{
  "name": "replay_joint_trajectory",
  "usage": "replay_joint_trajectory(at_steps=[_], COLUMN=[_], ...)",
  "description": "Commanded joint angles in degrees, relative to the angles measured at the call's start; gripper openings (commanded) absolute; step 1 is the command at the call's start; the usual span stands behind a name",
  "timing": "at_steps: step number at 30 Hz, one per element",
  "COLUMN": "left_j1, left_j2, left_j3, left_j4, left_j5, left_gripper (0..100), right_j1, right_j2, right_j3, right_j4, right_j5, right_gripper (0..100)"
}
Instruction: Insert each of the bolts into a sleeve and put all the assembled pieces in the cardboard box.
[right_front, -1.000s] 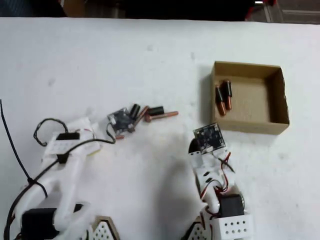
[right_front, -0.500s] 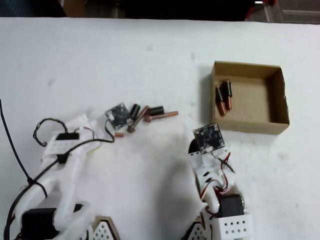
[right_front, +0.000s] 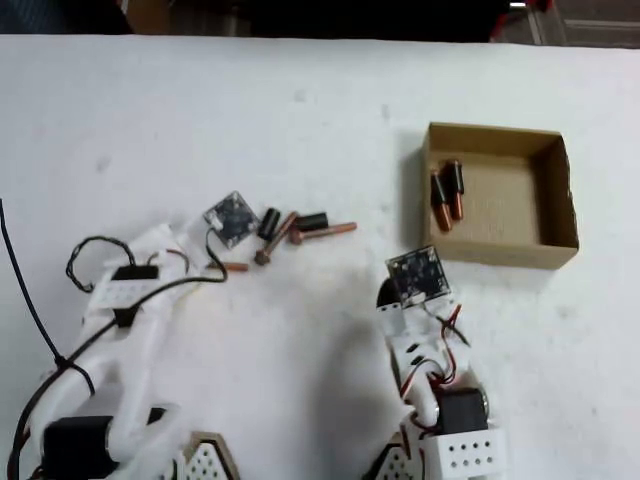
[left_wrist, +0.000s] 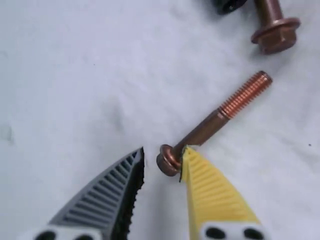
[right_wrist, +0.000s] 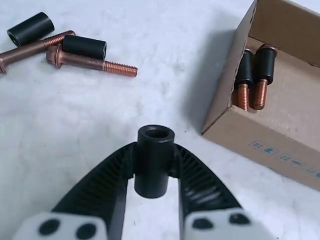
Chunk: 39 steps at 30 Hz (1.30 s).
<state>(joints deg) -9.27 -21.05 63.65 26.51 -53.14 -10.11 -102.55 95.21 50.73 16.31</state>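
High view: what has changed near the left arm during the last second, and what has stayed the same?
The left gripper moved toward the far edge of the table, uncovering a bolt lying there; its open fingers flank the bolt's head. Nothing was grasped or released. The right gripper stayed still, shut on a sleeve; the cardboard box and the loose parts did not move.

White tabletop (right_front: 300, 120), dark room (right_front: 330, 15) beyond its far edge

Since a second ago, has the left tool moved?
Yes. In the high view the left tool has shifted up the picture and slightly left, away from the cardboard box.
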Motion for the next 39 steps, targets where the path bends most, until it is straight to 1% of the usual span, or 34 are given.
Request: replay_joint_trajectory(at_steps=[1, 4, 7, 16, 25, 33, 37, 39], left_j1=[-0.57, -0.48, -0.48, -0.66, -0.66, -0.48, -0.66, -0.66], left_j2=[-2.15, -2.33, -2.33, -2.33, -2.33, -2.42, -2.42, -2.42], left_j3=[-2.73, -2.73, -2.73, -2.64, -2.64, -2.64, -3.34, -4.4], left_j4=[-1.58, -1.58, -1.58, -1.05, -0.97, -1.05, -0.97, 0.62], left_j5=[5.01, 12.57, 17.41, 23.91, 36.04, 39.91, 47.3, 50.29], left_gripper=[15, 15, 15, 15, 15, 15, 15, 15], right_j1=[-0.57, -0.57, -0.57, -0.57, -0.57, -0.57, -0.57, -0.57], right_j2=[-0.57, -0.57, -0.57, -0.57, -0.57, -0.57, -0.57, -0.57], right_j3=[-0.26, -0.26, -0.26, -0.26, -0.26, -0.26, -0.26, -0.26], right_j4=[-1.54, -1.54, -1.54, -1.54, -1.54, -1.54, -1.54, -1.54], right_j5=[-0.18, -0.18, -0.18, -0.18, -0.18, -0.18, -0.18, -0.18], right_gripper=[1.7, 1.7, 1.7, 1.7, 1.7, 1.7, 1.7, 1.7])
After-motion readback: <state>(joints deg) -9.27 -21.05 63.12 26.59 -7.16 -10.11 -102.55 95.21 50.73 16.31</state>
